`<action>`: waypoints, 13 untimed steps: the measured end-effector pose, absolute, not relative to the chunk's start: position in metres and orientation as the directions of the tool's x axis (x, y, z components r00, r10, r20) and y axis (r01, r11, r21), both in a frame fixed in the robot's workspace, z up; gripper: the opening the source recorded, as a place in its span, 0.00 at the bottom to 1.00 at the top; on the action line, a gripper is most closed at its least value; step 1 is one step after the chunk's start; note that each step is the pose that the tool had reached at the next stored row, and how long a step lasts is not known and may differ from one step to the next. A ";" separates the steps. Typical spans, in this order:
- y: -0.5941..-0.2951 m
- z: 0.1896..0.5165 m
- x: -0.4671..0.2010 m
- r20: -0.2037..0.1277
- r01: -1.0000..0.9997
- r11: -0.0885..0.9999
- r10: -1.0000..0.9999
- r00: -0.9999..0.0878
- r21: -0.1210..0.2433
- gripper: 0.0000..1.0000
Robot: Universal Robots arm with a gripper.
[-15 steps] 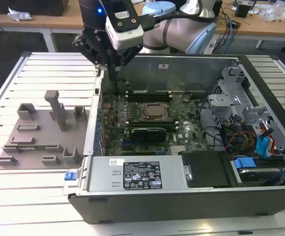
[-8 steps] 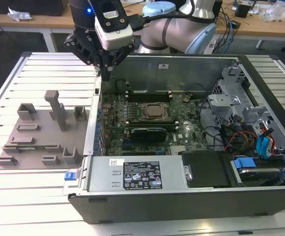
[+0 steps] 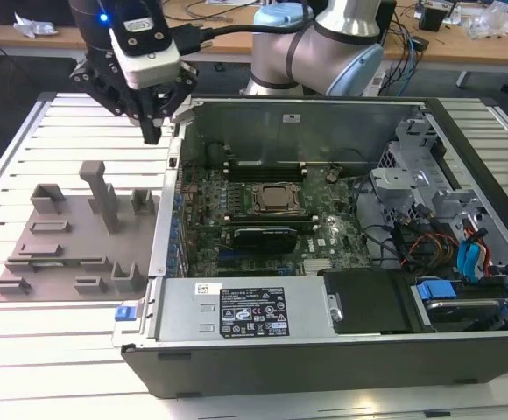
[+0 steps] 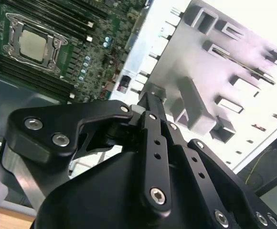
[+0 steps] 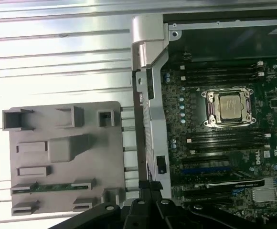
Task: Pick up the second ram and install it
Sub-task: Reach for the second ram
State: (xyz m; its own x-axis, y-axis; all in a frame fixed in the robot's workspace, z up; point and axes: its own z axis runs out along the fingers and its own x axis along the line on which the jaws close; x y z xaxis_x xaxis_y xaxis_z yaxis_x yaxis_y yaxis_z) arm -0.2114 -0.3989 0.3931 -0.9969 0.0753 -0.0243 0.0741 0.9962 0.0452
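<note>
One tool with nothing in it: in the upper part of the exterior view's left, the gripper (image 3: pixel 153 133) hangs above the gap between the grey tray (image 3: pixel 79 229) and the open computer case (image 3: pixel 280 118). Its fingers are pressed together on empty air. I judge that a descent with the fingers closed like this would push on the stick rather than straddle it.

In the second wrist view the gripper (image 4: pixel 151 98) points at the case's edge, with the tray (image 4: pixel 186 57) and its upright blocks beyond. A tall block stands near the tips, and a sideways approach could knock it and shift the tray.

In the first wrist view the second ram (image 5: pixel 52 186) lies in a low holder on the tray (image 5: pixel 112 152), apart from the gripper (image 5: pixel 149 185) and across the case wall from the memory slots (image 5: pixel 224 140) beside the CPU socket (image 5: pixel 227 107). The holder's end blocks hug the stick, so an off-centre grip could jam or tilt it, and a tilted stick would likely not seat
</note>
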 end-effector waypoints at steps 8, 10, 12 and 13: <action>-0.399 0.393 -0.244 -0.024 0.074 0.996 0.075 -0.997 0.045 0.10; -0.399 0.393 -0.256 -0.024 0.074 0.996 0.075 -0.997 0.045 0.10; -0.399 0.392 -0.267 -0.024 0.074 0.996 0.075 -0.997 0.045 0.10; -0.399 0.392 -0.270 -0.024 0.074 0.996 0.075 -0.997 0.045 0.10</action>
